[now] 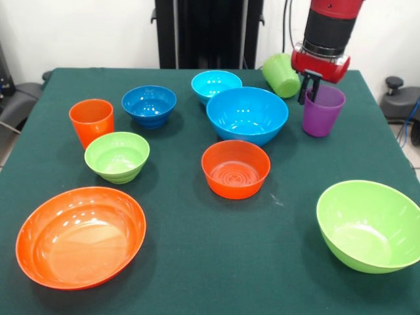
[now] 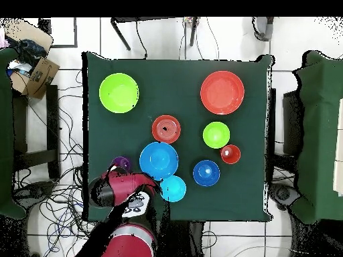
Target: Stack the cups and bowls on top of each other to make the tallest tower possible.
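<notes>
Large green bowl [image 1: 369, 225] cut by right edge; overhead, arm hides green cup.

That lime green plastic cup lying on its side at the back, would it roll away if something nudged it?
Probably. The lime green plastic cup lies tipped over on its round wall, so a nudge would likely roll it, curving because its sides taper. It looks thin and light, so it should move easily. Its glossy surface may slip against the gripper.

Lab; floor cables [image 2: 50, 194], robot pedestal [image 1: 209, 33]
</notes>
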Action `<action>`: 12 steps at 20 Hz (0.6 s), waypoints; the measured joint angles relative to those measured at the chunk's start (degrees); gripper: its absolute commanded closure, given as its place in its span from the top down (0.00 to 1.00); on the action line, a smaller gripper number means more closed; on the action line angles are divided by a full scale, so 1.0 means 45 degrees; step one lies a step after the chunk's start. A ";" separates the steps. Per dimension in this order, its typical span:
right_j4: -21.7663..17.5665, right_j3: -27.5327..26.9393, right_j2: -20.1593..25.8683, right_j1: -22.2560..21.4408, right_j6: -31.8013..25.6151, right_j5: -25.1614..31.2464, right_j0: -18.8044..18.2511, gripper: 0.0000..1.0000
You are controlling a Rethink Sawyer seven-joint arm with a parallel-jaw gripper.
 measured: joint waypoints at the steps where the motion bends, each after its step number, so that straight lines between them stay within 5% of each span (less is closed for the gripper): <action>1: 0.0003 -0.0006 0.0004 -0.0018 0.0000 0.0003 0.0001 0.00; 12: -0.0008 -0.0006 0.0676 -0.1460 0.0000 0.0573 -0.1167 0.00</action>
